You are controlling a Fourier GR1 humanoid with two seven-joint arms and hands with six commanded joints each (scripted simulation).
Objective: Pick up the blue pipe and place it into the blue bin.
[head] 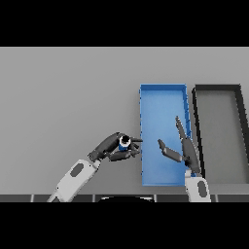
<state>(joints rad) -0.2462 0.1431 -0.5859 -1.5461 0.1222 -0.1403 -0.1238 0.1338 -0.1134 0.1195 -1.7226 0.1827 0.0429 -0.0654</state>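
From the head view, the left hand (113, 148) pinches the blue pipe (124, 142) between curled fingers and thumb, holding it just left of the blue bin (163, 88), close to the bin's left wall and toward its near end. Whether the pipe is clear of the grey bench (68, 97) or resting on it cannot be told from this angle. The pipe shows as a short, stubby piece with a dark open end facing up; it looks rigid and light, probably smooth enough to slip, so a hold across its body, as here, seems the safer one. The right hand (181, 148) sits over the right half of the blue bin with fingers straight and spread, holding nothing. A black bin (216, 88) stands just right of the blue one, their long walls nearly touching. The bin's left wall is the edge to clear on the way in; its far half lies open, while the right hand crowds the near right part. The bench to the left and far side offers wide room.
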